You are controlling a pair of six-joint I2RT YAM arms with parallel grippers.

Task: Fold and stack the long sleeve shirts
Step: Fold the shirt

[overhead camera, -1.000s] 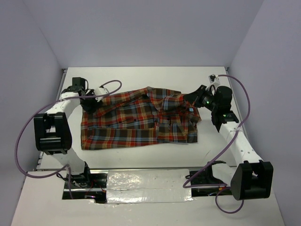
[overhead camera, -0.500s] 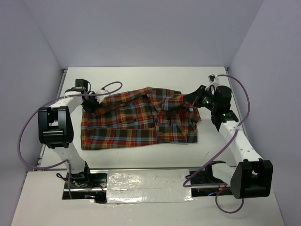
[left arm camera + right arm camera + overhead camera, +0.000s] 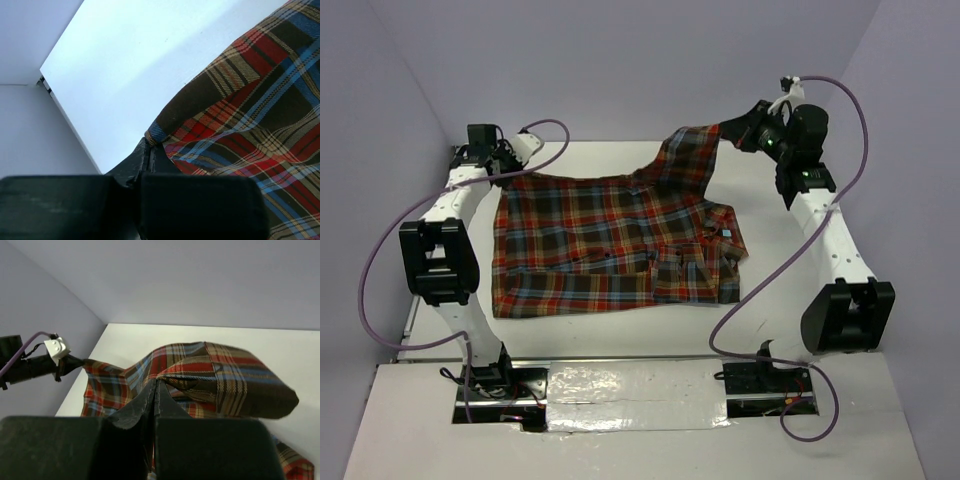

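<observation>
The plaid long sleeve shirt (image 3: 610, 235), checked in red-orange, brown and light blue, lies spread on the white table (image 3: 600, 155). My left gripper (image 3: 503, 165) is shut on the shirt's far left corner (image 3: 156, 134), held well above the table. My right gripper (image 3: 725, 130) is shut on a fold of the shirt (image 3: 165, 377) and holds the far right part raised high, so the cloth (image 3: 688, 155) hangs in a steep flap. The collar and neck label (image 3: 728, 232) rest at the right side.
Purple walls (image 3: 620, 60) close in the table at the back and both sides. The left table edge (image 3: 65, 115) runs close to my left gripper. Both arm bases (image 3: 485, 385) and purple cables sit along the near edge.
Both grippers moved toward the back of the table. The left one closed on the shirt's corner and pulled it back; the right one lifted its hold high, raising a flap of cloth.
</observation>
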